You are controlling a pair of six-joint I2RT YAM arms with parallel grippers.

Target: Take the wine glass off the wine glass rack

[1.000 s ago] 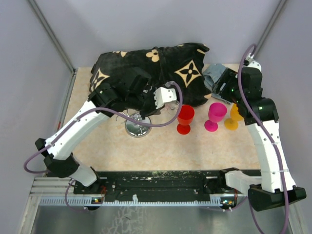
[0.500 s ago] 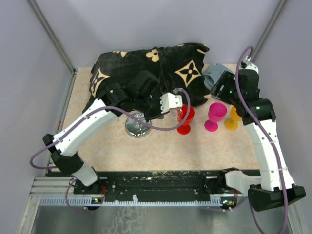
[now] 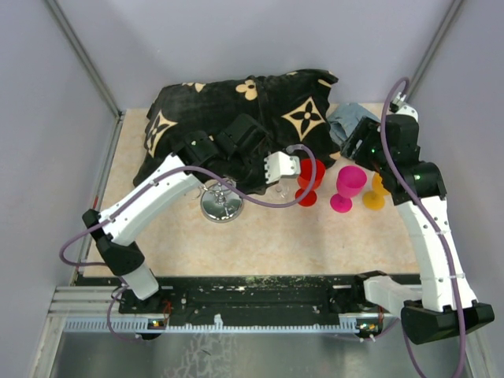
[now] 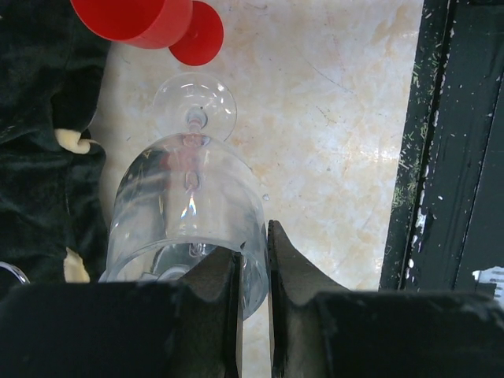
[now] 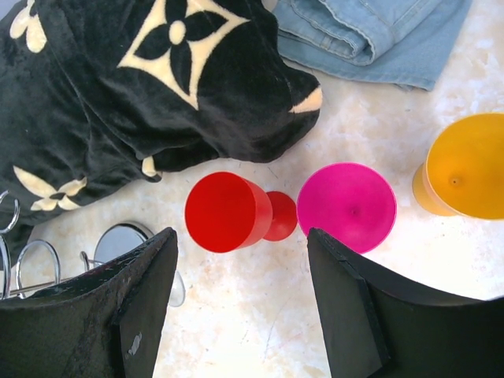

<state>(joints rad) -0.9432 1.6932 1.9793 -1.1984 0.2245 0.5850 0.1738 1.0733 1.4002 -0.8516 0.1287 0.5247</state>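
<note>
In the left wrist view, my left gripper [image 4: 252,252] is nearly closed, its two dark fingers [image 4: 287,272] pinching one wall of the wine glass [image 4: 189,213] at the rim, one finger inside the bowl and one outside. The glass is clear and smooth, with a short stem and a round foot. Its long axis runs straight away from my fingers, with the rim nearest me and the foot pointing toward the red goblet [image 4: 134,16]. It is over the pale table [image 4: 331,118] beside the black blanket [image 4: 39,118]. In the right wrist view, my right gripper [image 5: 242,260] stands wide apart with nothing between the fingers, above the red goblet, the pink goblet [image 5: 346,206] and the orange goblet [image 5: 468,165]. From above, my left gripper sits between the wine glass rack [image 3: 223,202] and the red goblet, clear of the rack's chrome loops.
</note>
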